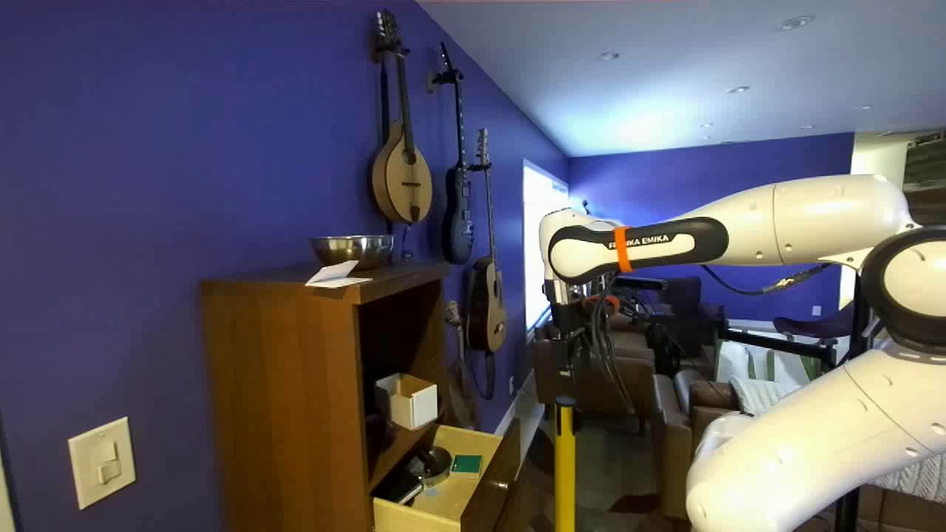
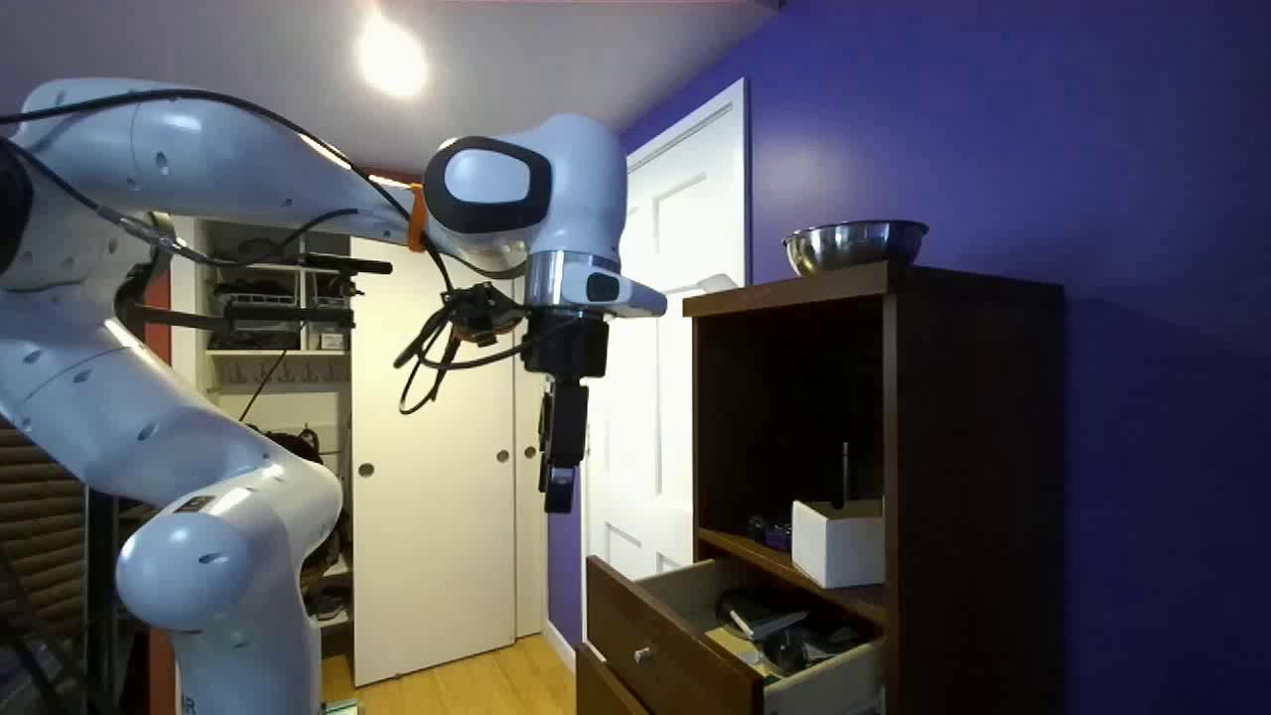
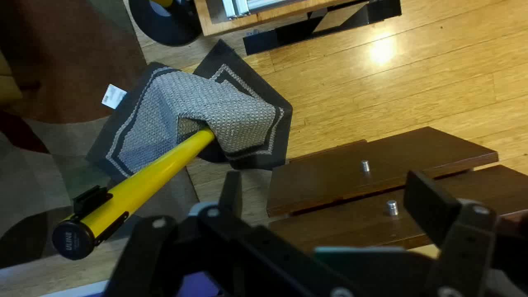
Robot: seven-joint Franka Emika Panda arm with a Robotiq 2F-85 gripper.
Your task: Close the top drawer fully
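Observation:
The top drawer is pulled out of the brown cabinet. Its pale box (image 1: 417, 517) and brown front (image 2: 685, 645) show in both exterior views, with dark items, a round metal thing and a green packet inside. In the wrist view its front, with a silver knob (image 3: 392, 208), lies below and between my fingers, partly hidden by them. My gripper (image 3: 330, 198) is open and empty. In the exterior views the gripper (image 1: 566, 362) points down, higher than the drawer front and apart from it, out on the room side (image 2: 559, 487).
A lower drawer front (image 3: 346, 169) also juts out beneath. The cabinet (image 1: 288, 399) holds a white box (image 1: 414, 403) on its shelf and a metal bowl (image 1: 355, 251) on top. A yellow post (image 3: 152, 177) with a grey mat stands near the drawers.

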